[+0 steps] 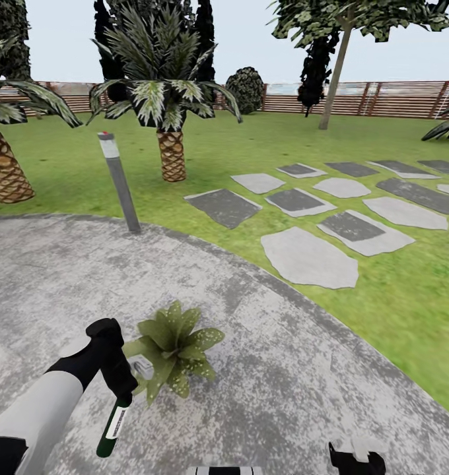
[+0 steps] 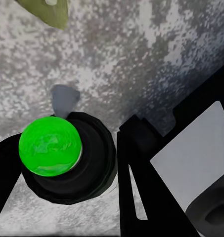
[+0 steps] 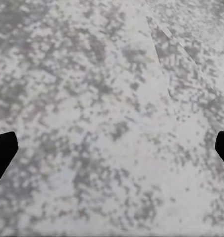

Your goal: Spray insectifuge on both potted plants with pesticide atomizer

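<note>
Head view showed the left gripper (image 1: pixel 119 386) closed around the pesticide atomizer (image 1: pixel 114 422), the bottle hanging label-out below the fingers, just beside a potted plant (image 1: pixel 175 349) that stood on the round grey stone patio (image 1: pixel 284 382). A grey bollard post (image 1: pixel 121 181) rose at the patio's edge, with palms (image 1: pixel 162 99) and stepping stones (image 1: pixel 310 257) on the lawn beyond; only one of the two potted plants was in sight. The right gripper (image 1: pixel 356 460) sat low at the frame's bottom edge. Left wrist view looked down on the atomizer's bright green end (image 2: pixel 50 146) clamped between dark fingers (image 2: pixel 141 173), with a leaf tip (image 2: pixel 47 11) near the picture's edge. Right wrist view showed bare patio between two widely parted fingertips (image 3: pixel 3 153), holding nothing. The pickup looked done and spraying of this first plant seemed in hand; the next move would call for aiming the nozzle at the leaves and covering them fully before finding the second plant.
</note>
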